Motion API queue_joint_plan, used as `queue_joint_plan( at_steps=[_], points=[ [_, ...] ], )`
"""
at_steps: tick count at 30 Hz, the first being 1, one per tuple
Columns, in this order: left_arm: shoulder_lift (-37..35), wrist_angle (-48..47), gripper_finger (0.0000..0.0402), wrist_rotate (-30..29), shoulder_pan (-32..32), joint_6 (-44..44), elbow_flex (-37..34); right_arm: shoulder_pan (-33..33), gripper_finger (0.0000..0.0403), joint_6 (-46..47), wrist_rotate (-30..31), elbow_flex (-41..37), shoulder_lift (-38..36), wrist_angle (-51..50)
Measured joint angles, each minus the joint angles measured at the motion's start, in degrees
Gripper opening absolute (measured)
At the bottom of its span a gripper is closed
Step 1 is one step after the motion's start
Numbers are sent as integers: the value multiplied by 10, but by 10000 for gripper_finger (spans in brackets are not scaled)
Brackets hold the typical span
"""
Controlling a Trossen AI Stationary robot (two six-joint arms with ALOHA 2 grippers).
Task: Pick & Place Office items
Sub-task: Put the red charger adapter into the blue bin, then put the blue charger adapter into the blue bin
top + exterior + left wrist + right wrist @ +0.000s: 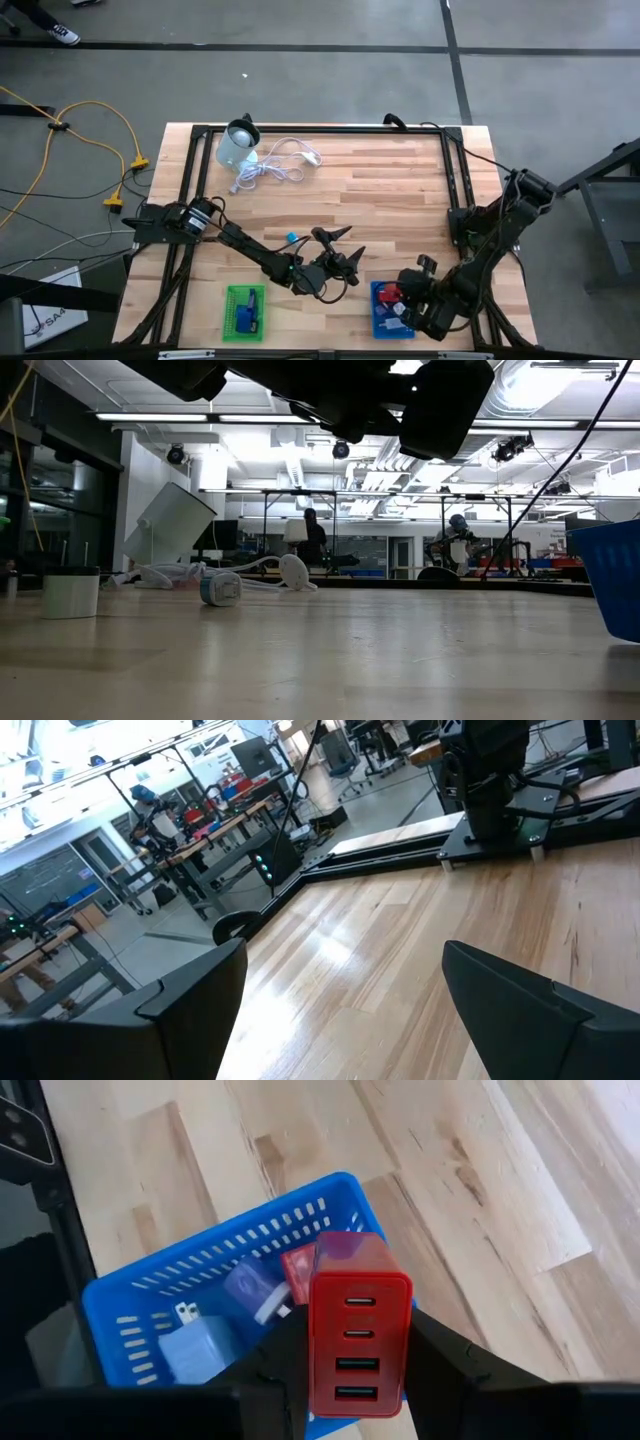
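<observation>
Your right tool point(350, 1370) is closed on a red multi-port charger point(358, 1325), held just above the blue basket point(130, 1305) near the worktop's point(400, 190) front right corner. Pale blue and white pieces point(195, 1355) already lie in that basket. Your left tool point(340, 250) hangs with its fingers spread and nothing between them, over the front middle. A green basket point(245, 310) sits toward the front left, holding what looks like a blue item. A small blue piece point(291, 238) lies loose beside the left arm.
</observation>
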Motion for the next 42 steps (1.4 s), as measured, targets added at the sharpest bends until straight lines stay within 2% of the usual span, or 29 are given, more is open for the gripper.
queue_joint_plan(
  at_steps=[11,22,42],
  points=[
    [0,0,328,-1,0,0,0,-1,113,-18,16,0,0,-23],
    [0,0,328,-1,0,4,0,-1,160,-29,17,0,0,-15],
    [0,0,328,-2,0,4,0,-2,158,-33,13,0,0,-6]
  ],
)
